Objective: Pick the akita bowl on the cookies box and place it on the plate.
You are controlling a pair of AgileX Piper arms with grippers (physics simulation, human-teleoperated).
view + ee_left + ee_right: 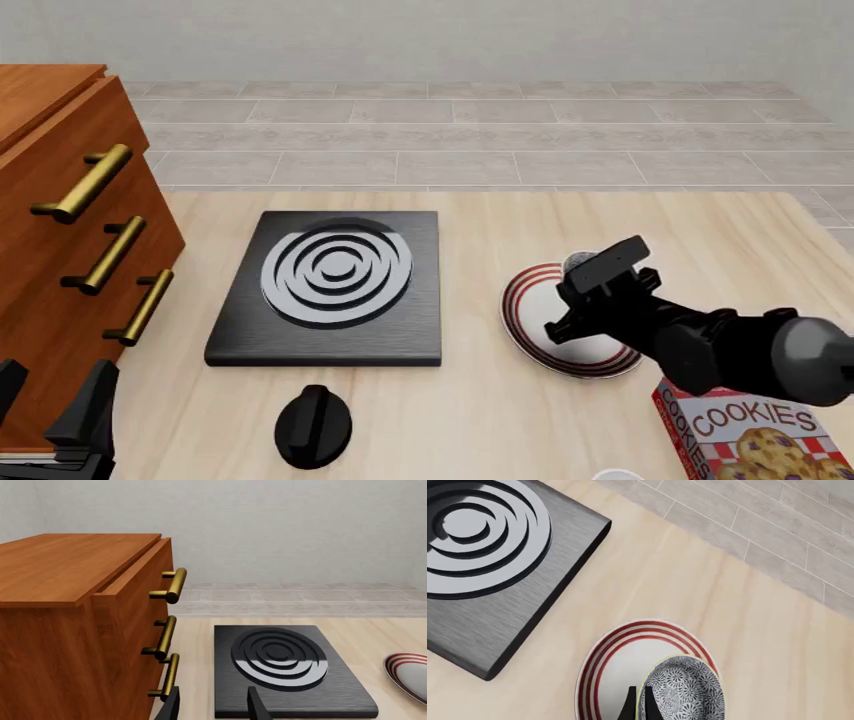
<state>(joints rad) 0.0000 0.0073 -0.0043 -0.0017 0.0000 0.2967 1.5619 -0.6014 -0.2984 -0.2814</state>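
Cabinet (60, 230): wooden, brass handles, at the table's left edge.
My left gripper (213, 705): fingers spread apart, holding nothing, low beside the cabinet.
Stove burner (327, 285): black slab with grey rings, left of centre.
Knob (312, 425): black, near side of the burner.
Plate (607, 665): right of the burner.
My right gripper (639, 707): fingers narrow, pinching the akita bowl (684, 692) by its rim, over the plate.
Cookies box (754, 435): near right corner, well apart from the bowl.

Bare table (561, 215) runs along the far edge. A stove burner (331, 285) fills the middle, a wooden cabinet (60, 240) blocks the left edge, a black knob (314, 425) sits near the front.
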